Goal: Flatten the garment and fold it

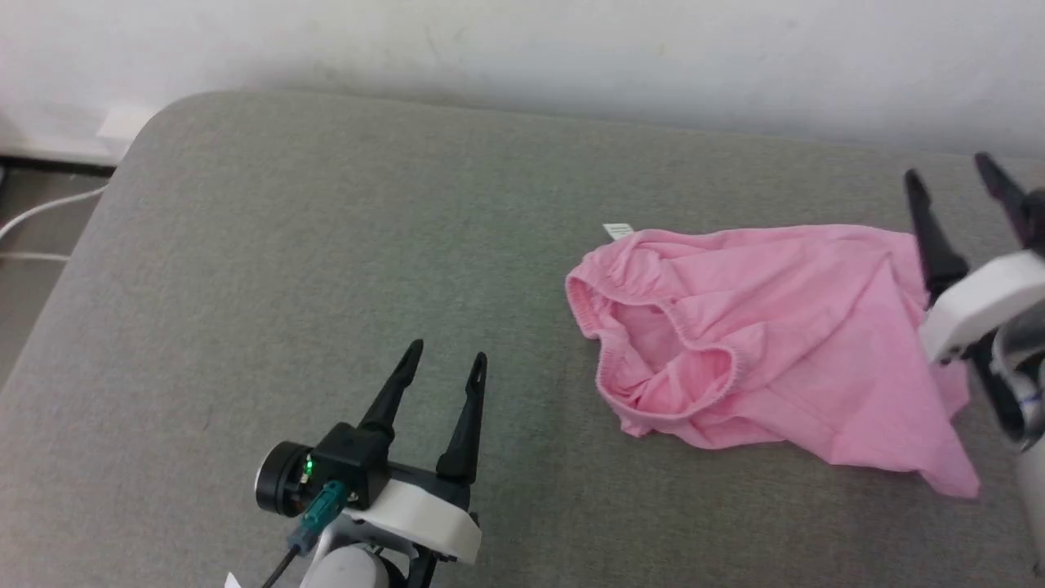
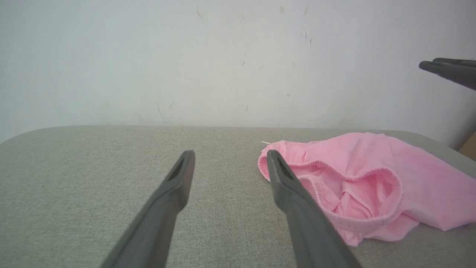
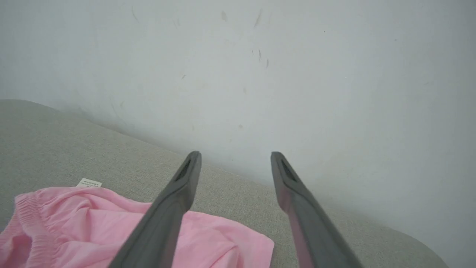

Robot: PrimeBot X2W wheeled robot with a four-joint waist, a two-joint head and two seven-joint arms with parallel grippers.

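Garment [image 1: 775, 327]: plain light pink all over, gathered waistband the same pink. Sewn-in label [image 1: 618, 230]: white, with fine dark lettering. Surface [image 1: 326, 245]: muted grey, finely flecked weave, uniform. Wall [image 1: 571, 49]: off-white with sparse small dark scuffs. Left gripper [image 1: 448, 351]: black fingers on a black and white housing, with a green light [image 1: 309, 466] and a teal connector [image 1: 320, 506]. Right gripper [image 1: 948, 167]: black fingers, white housing. Cable [image 1: 41, 214]: white.

Pink garment [image 1: 775, 343] crumpled on grey cushion [image 1: 326, 245], elastic waistband gaping, white label [image 1: 618, 230] at edge
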